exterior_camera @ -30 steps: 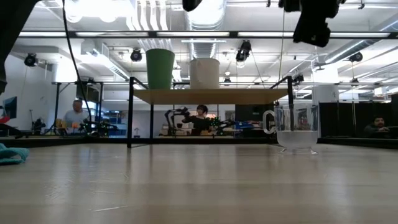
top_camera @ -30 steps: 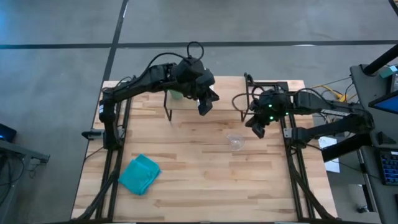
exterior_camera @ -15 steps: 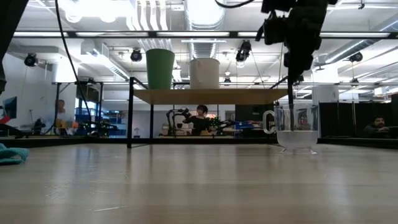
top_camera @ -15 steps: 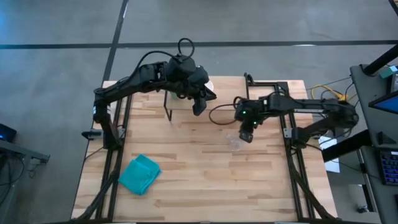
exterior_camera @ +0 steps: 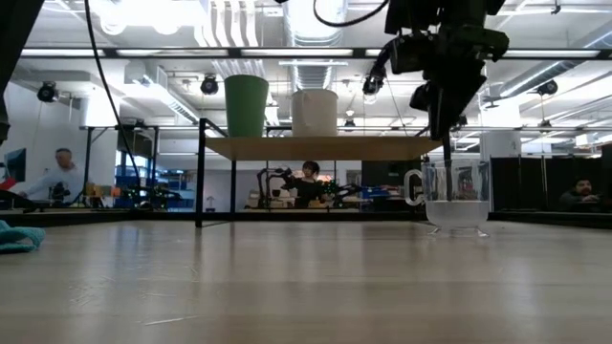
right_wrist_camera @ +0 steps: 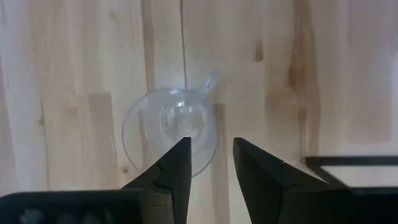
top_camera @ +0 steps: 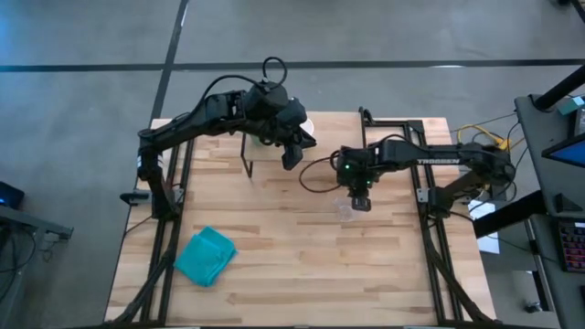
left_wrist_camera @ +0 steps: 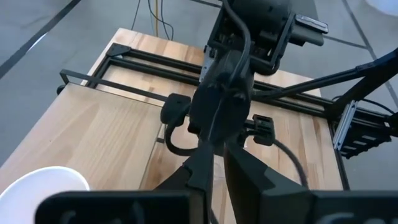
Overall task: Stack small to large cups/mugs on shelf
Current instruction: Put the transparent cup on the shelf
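In the low view, the green cup (exterior_camera: 246, 105) and the white mug (exterior_camera: 315, 112) stand side by side on the shelf (exterior_camera: 325, 147). The clear glass (exterior_camera: 454, 199) rests on its base on the table, right of the shelf. My right gripper (top_camera: 359, 199) hangs open above the clear glass (right_wrist_camera: 171, 130), fingers pointing down and touching nothing. The glass's handle (right_wrist_camera: 210, 81) points away from them. My left gripper (top_camera: 291, 160) is shut and hovers over the shelf's middle, beside the white mug's rim (left_wrist_camera: 43, 186).
A teal folded cloth (top_camera: 206, 256) lies near the table's near left corner. The shelf's black legs (exterior_camera: 200, 177) stand at the far middle of the table. Bare wood (top_camera: 302, 265) stretches between the glass and the near edge. People show in the room behind.
My right gripper has swung from the right side toward the table's left and come down to stand over the clear glass, opening partway. My left gripper has drawn back slightly toward the left above the shelf. The cups and the glass have not moved.
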